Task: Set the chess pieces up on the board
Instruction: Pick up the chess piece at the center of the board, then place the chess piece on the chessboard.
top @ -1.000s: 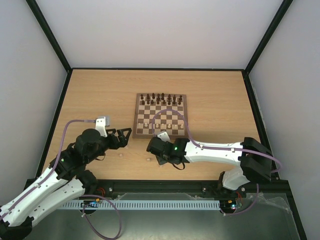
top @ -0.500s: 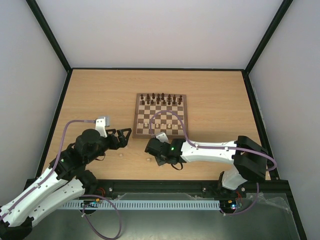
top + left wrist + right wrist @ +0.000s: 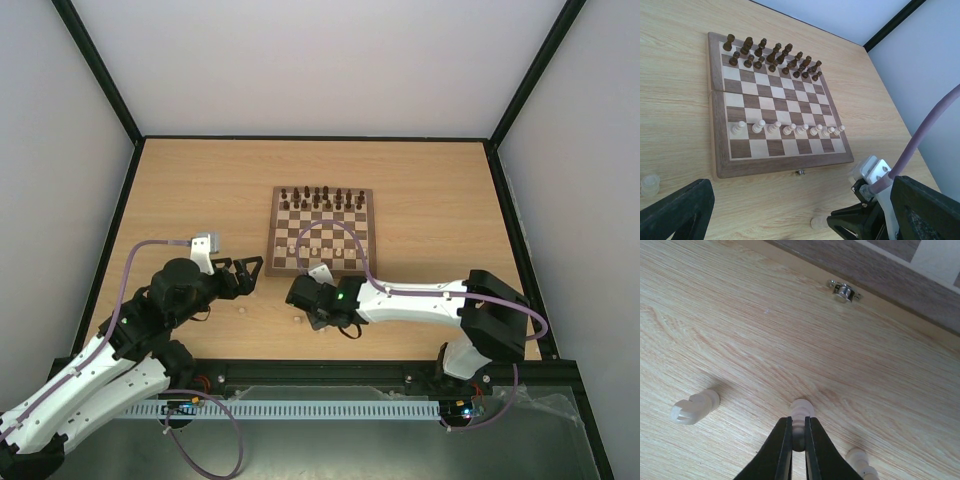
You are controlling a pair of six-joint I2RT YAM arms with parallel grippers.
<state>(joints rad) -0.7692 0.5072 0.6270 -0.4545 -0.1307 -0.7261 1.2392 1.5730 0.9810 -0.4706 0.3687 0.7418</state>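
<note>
The board [image 3: 272, 232] lies mid-table, with a row of pale chess pieces [image 3: 790, 129] on its near side and dark pieces [image 3: 772, 54] along its far side. Just short of the board's near edge, my right gripper [image 3: 798, 422] is low over the table. It is nearly shut above a pale chess piece [image 3: 801, 409] that lies on the wood. Two more pale pieces lie loose beside it, one to the left [image 3: 694, 407] and one to the right [image 3: 860, 462]. My left gripper [image 3: 245, 268] hovers left of the board, open and holding nothing.
The board's metal clasp [image 3: 843, 291] sticks out from its near edge, just beyond my right gripper. A loose pale piece [image 3: 650, 184] lies on the table left of the board. A purple cable [image 3: 335, 232] arcs over the board's near half. Black frame rails edge the table.
My right gripper has slid a little to the left and its jaws have nearly closed above the pale piece. The left arm has not moved.
</note>
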